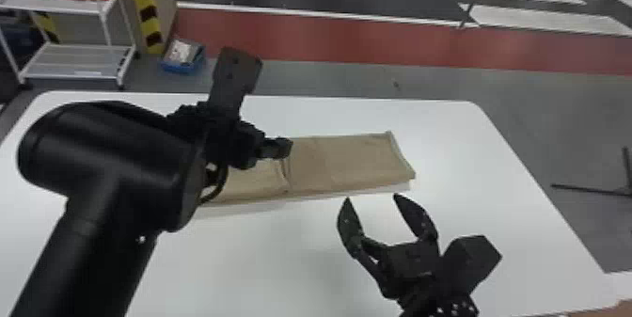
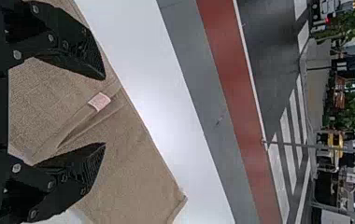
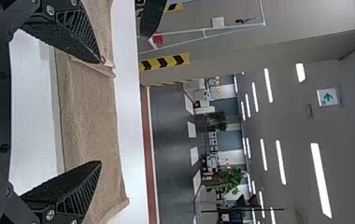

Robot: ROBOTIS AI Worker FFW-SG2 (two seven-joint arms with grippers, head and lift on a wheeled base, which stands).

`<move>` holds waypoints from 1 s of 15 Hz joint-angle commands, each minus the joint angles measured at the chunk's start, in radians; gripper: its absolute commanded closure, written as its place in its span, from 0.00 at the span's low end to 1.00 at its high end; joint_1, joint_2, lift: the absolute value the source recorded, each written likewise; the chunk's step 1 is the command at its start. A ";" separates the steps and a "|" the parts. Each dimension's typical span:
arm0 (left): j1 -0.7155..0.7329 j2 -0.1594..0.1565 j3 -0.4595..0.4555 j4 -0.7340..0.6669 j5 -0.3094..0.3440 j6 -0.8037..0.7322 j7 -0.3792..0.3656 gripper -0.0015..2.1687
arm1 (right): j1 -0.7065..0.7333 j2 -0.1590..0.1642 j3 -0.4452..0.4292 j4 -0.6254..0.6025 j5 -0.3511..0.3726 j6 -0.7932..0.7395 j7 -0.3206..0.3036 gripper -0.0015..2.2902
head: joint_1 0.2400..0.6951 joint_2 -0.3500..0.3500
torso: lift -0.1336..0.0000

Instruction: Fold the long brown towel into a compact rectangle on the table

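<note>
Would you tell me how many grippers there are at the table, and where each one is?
2. The left gripper is open at the left part of the brown towel; the right gripper is open over the table, on the towel's near side.

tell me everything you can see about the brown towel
The brown towel lies flat in a long, apparently layered strip across the white table, its left part hidden by the left arm. It looks like soft cloth, with hemmed edges and a small pale label beside a gap. The left gripper is open there; contact is unclear.
</note>
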 commanded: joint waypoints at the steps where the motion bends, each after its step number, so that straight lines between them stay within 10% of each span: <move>1: 0.042 -0.003 0.043 -0.023 0.000 -0.049 -0.001 0.02 | -0.033 0.001 0.004 -0.016 0.001 0.063 0.003 0.05 | 1.00 0.25 | 0.08; 10: 0.314 -0.003 0.529 -0.143 0.135 -0.291 -0.109 0.03 | -0.406 0.002 0.079 0.051 0.000 0.631 0.052 0.05 | 1.00 0.52 | 0.08; 15: 0.392 -0.003 0.659 -0.132 0.181 -0.383 -0.149 0.04 | -0.635 -0.001 0.076 0.202 -0.121 0.824 0.065 0.05 | 1.00 0.74 | 0.08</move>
